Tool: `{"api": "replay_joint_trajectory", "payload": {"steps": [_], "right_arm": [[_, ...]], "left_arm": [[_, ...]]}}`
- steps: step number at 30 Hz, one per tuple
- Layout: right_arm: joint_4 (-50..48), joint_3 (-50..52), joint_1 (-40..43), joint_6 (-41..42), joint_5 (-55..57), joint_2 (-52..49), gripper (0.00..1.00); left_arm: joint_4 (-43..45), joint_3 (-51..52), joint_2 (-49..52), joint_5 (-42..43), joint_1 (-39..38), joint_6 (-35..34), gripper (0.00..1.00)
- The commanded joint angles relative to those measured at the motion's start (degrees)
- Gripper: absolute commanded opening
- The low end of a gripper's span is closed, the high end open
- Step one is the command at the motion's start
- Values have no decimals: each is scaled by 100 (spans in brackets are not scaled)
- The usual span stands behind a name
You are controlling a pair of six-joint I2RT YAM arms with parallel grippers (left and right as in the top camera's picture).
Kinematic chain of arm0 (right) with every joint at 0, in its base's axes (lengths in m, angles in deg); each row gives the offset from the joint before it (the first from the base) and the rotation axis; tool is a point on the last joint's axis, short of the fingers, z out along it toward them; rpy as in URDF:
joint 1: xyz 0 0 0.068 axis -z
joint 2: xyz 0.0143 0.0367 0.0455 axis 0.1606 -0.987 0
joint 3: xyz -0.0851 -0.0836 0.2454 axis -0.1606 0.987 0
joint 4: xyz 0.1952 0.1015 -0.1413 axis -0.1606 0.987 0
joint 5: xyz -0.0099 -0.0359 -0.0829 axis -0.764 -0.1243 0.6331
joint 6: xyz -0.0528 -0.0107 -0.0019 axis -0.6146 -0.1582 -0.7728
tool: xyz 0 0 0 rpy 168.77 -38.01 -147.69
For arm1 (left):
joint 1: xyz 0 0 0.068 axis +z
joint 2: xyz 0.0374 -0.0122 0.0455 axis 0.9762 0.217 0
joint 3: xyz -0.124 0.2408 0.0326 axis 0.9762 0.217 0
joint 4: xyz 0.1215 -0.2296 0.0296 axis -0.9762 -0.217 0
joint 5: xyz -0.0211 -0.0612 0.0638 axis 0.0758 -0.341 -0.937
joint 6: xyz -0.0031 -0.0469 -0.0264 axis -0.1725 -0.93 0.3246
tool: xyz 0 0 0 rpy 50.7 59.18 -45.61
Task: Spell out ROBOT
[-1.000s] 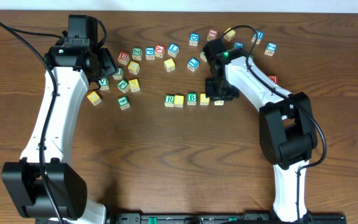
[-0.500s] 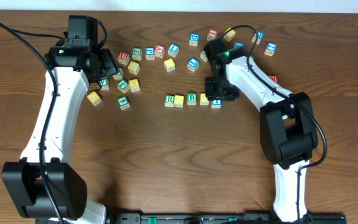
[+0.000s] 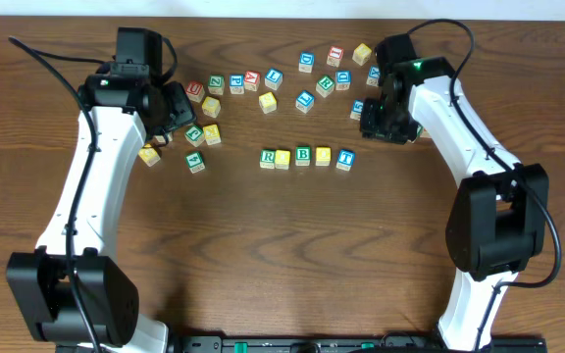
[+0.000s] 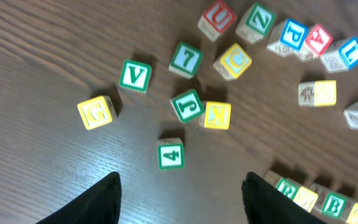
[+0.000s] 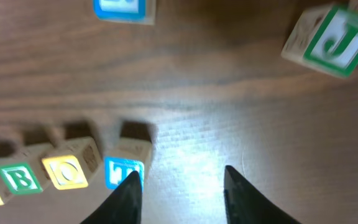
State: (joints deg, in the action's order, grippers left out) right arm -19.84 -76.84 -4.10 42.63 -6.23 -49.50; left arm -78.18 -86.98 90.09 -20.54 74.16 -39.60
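Already 5 cubes (image 3: 303, 156) read ROBOT; right gripper (image 5: 179, 186) hovers nearby, jaws parted.

Overhead, both wrists (closer) share ROBOT row (image 3: 303, 156).

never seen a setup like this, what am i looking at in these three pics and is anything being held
A left arm and a right arm, both white robot arms, work at a wooden table. Each ends in a two-finger gripper. The wide picture looks straight down from above. The other two come from a camera on each wrist, so the dark shapes at their lower edge are that arm's own fingers.

Small wooden letter cubes lie on the table. Five sit in a row: the R cube, a yellow cube, the B cube, a second yellow cube and the T cube. Loose cubes are scattered beyond them.

The left gripper and right gripper are both open and hold nothing.
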Motion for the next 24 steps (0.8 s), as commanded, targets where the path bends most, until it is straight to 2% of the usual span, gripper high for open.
{"api": "replay_joint_trajectory", "payload": {"steps": [1, 3, 5, 6, 10, 11, 24], "right_arm": [[101, 323, -68, -94, -175, 7, 31], [76, 518, -81, -55, -175, 7, 23], [-74, 780, -96, 28, -184, 9, 6], [-164, 892, -101, 76, -205, 7, 2], [-474, 1217, -101, 149, -367, 7, 1], [-608, 1298, -109, 151, -472, 7, 1], [-1027, 1346, -435, 411, -505, 2, 3]], "left_arm": [[-136, 72, 219, 136, -120, -31, 53], [-153, 72, 291, 184, -201, -31, 51], [-131, 72, 378, 184, -356, -31, 47], [-127, 72, 424, 184, -431, -28, 44], [-199, 74, 649, 184, -684, -31, 23], [-221, 79, 787, 190, -752, -35, 9], [13, 116, 1526, 1025, -835, -28, 7]]}}
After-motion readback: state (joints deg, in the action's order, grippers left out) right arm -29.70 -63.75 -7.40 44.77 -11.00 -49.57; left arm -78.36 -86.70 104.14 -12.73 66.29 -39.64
